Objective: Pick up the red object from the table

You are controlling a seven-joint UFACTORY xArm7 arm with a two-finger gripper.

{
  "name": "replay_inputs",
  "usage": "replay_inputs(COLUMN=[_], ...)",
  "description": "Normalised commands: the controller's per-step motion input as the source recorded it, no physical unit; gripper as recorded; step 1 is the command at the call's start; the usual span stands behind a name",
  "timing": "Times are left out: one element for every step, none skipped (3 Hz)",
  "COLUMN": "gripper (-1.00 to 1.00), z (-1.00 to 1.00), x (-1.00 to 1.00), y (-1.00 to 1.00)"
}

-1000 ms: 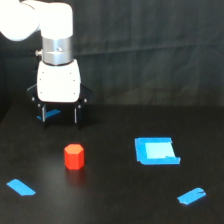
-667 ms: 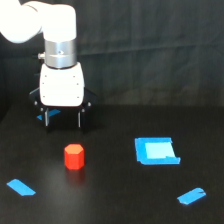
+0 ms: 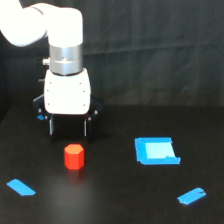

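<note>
We log the end effector (image 3: 68,129) hanging with its two dark fingers (image 3: 51,127) pointed down and spread apart, nothing between them. The fingertips sit above the tabletop (image 3: 110,200), though how much clearance remains we cannot tell from this single view.

The red object (image 3: 74,156) stands upright on the tabletop, apart from the fingers. In the exterior view it lies at about 6 o'clock from the end effector, a touch toward 5. It is a stubby block with its faceted sides vertical, so we see no long axis that would favour one approach angle.

Our judgement: the next move needs a short shift toward the camera, then a descent so the spread fingers straddle the block.

No containers are present. A blue square patch (image 3: 156,150) lies at 3 o'clock from the block, well apart. Blue tape strips lie at 8 o'clock (image 3: 21,187) and 4 o'clock (image 3: 192,195).
</note>
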Motion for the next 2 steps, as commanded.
replay_inputs(gripper=[1.00, 0.94], z=[0.04, -0.21], x=[0.25, 0.24], y=[-0.97, -0.83])
